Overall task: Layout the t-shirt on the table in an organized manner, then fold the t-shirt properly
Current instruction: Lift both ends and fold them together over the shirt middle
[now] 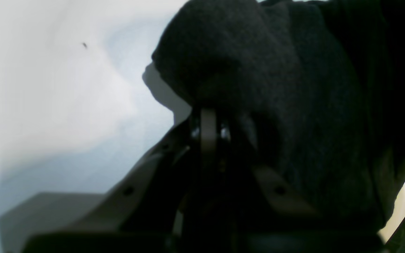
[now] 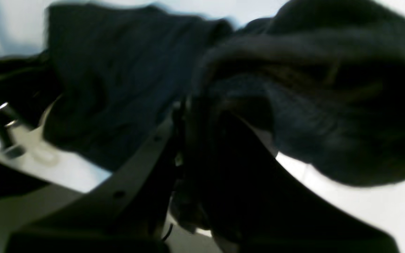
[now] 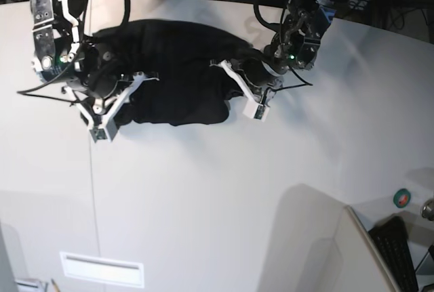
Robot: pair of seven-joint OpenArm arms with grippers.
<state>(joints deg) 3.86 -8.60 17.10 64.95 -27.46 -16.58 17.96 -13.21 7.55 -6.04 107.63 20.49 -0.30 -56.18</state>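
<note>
The black t-shirt (image 3: 173,68) is stretched fairly smoothly over the white table (image 3: 224,190). One edge is pinched by the closed left gripper (image 3: 252,99), the other by the right gripper (image 3: 112,106).

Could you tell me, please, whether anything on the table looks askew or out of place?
Yes: the t-shirt is stretched between the grippers with one end lifted off the table, not spread flat. The left gripper and right gripper pinch it at opposite ends.
</note>
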